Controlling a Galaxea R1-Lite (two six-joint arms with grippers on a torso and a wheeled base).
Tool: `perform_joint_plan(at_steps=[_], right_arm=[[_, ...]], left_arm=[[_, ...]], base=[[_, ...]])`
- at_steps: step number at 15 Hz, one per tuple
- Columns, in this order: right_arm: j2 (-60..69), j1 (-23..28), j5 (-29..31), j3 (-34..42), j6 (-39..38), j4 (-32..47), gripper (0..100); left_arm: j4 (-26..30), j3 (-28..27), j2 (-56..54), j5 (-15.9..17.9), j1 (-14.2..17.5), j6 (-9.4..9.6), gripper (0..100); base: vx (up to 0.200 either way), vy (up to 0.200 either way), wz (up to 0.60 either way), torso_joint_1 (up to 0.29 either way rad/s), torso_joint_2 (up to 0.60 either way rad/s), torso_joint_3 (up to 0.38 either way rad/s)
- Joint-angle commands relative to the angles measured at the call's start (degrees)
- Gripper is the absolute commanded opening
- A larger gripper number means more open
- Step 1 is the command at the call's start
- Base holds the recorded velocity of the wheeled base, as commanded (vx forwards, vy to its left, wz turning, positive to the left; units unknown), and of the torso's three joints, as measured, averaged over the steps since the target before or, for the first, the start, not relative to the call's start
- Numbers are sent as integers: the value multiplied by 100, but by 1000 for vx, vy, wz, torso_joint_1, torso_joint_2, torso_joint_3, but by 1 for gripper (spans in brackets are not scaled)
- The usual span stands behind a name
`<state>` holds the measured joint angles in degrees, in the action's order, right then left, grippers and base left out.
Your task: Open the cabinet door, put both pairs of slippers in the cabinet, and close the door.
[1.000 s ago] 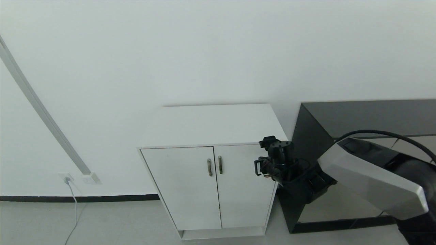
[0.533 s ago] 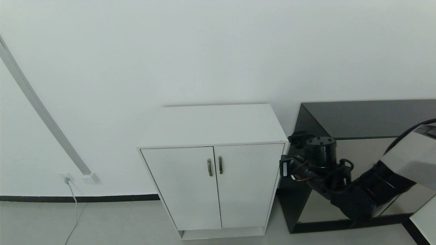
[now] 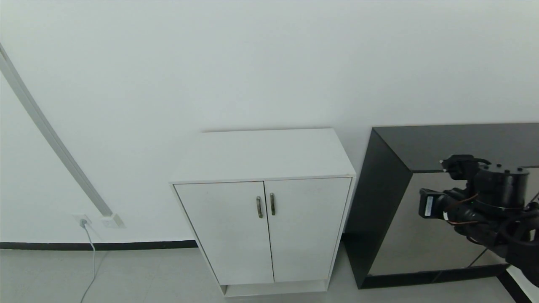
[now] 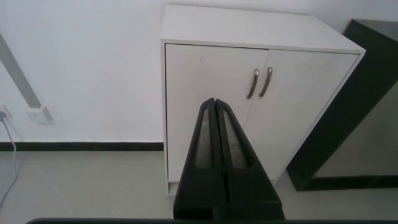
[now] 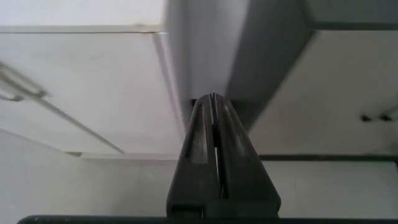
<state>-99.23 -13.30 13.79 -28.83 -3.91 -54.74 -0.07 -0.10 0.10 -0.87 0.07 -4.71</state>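
Note:
The white cabinet (image 3: 269, 155) stands against the wall with both doors shut. Its two metal handles (image 3: 265, 205) meet at the centre seam. The right arm's wrist (image 3: 488, 198) hangs to the right of the cabinet, in front of the black unit. My right gripper (image 5: 214, 99) is shut with nothing in it, and points at the gap between the white cabinet door (image 5: 93, 87) and the black unit. My left gripper (image 4: 214, 104) is also shut and empty, held back from the cabinet (image 4: 205, 68) and facing its left door.
A black unit with a glossy front (image 3: 421, 147) stands right beside the cabinet. A wall socket with a grey cable (image 3: 86, 227) and a slanted white conduit (image 3: 46, 130) are at the left. Pale floor (image 3: 126, 277) lies open in front.
The right arm has swung to the right, from in front of the cabinet's right door to in front of the black unit. The doors stay shut.

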Motion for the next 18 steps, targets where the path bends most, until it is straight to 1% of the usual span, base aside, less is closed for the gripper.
perform_joint_plan(at_steps=[1, 3, 5, 7, 9, 14, 17, 18], right_arm=[[747, 495, -78, 528, 75, -2, 0], [1143, 855, -359, 870, 295, 7, 0], [1793, 1339, -799, 1283, 532, 33, 0], [2356, 1646, -1185, 1697, 620, 60, 0], [2839, 1673, -1396, 2154, 681, 60, 0], [3542, 1673, -1845, 2883, 769, 68, 0], [4008, 1664, -1994, 2883, 804, 719, 0], [4412, 1664, -2187, 2874, 848, 1316, 0]], left_arm=[[-1, 1, -1, -1, 1, -4, 0], [-1, 1, -1, -1, 1, -4, 0], [-1, 1, -1, -1, 1, 5, 0], [-1, 1, -1, -1, 1, -4, 0], [-1, 1, -1, 7, 1, 5, 0], [-1, 1, -1, 7, 1, 5, 0], [-1, 1, -1, 7, 1, 5, 0], [-1, 1, -1, 7, 1, -4, 0]], base=[[0, 0, 0, 0, 0, 0], [0, 0, 0, 0, 0, 0], [0, 0, 0, 0, 0, 0], [0, 0, 0, 0, 0, 0], [0, 0, 0, 0, 0, 0], [0, 0, 0, 0, 0, 0], [0, 0, 0, 0, 0, 0], [0, 0, 0, 0, 0, 0]])
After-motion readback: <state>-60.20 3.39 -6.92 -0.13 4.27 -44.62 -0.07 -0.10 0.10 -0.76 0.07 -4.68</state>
